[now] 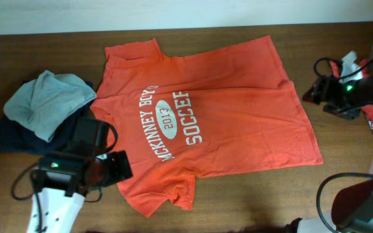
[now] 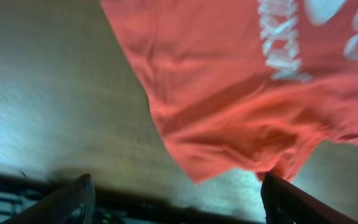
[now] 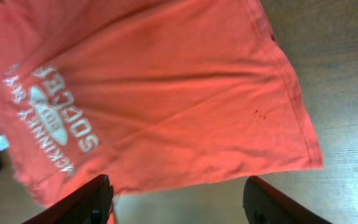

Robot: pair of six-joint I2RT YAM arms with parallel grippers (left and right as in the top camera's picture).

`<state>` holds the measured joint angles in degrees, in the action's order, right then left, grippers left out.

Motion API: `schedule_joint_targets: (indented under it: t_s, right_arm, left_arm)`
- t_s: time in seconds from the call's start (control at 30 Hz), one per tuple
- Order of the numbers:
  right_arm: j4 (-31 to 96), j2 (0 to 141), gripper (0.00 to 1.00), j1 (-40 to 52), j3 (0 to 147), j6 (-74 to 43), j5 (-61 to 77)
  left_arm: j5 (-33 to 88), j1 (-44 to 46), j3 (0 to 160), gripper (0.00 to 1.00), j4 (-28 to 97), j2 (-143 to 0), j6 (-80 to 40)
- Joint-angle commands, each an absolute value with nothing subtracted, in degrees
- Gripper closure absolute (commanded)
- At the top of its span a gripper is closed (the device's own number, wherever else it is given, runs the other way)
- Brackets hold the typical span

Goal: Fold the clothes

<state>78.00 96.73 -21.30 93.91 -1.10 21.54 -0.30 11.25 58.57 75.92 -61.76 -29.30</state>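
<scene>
The orange-red T-shirt (image 1: 238, 110) lies spread out, print side up, across the middle of the wooden table (image 1: 44, 55). Its collar points to the left of the overhead frame and its hem to the right.

The left gripper (image 2: 178, 186) sits at the lower left of the overhead frame, just beside the shirt's lower sleeve. In its wrist view the two fingers (image 2: 79, 196) stand wide apart with nothing clamped. The rumpled sleeve end hangs just ahead of them, its tip close to the finger at lower right; I cannot tell whether they touch. The right gripper (image 3: 178, 186) also stands apart and empty. It is above the hem side, with the shirt's long edge just ahead of its fingers.

The shirt's upper edge runs close to the far table edge at the top of the overhead frame. Bare wood shows below the shirt along the bottom centre, and between the hem and the right arm. At the left, a grey garment (image 1: 47, 100) is heaped on a dark navy one (image 1: 5, 136), just beside the collar.

The shirt is soft cotton knit, mostly flat, with shallow creases across the body and bunched folds at the lower sleeve. The white print reads "McKinney Boyd 2013 Soccer" around an oval. Two small dark specks sit near the hem.
</scene>
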Motion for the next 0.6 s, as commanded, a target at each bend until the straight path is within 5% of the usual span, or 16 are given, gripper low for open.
schedule_joint_targets:
  t_s: [0.0, 0.23, 0.57]
  right_arm:
    - [73.4, 96.9, 0.27, -21.0, 84.2, -3.1, 19.4]
    - [62.2, 96.9, 0.26, -21.1, 68.8, -8.1, 18.0]
    - [59.5, 96.9, 0.25, -21.1, 66.6, -10.2, 17.5]
  left_arm:
    - [3.7, 11.4, 49.5, 0.15, 71.5, -61.6, -34.0]
    - [11.8, 11.4, 37.4, 0.19, 62.5, -64.0, -36.7]
    - [17.2, 13.9, 34.7, 0.35, 60.8, -67.6, -36.2]
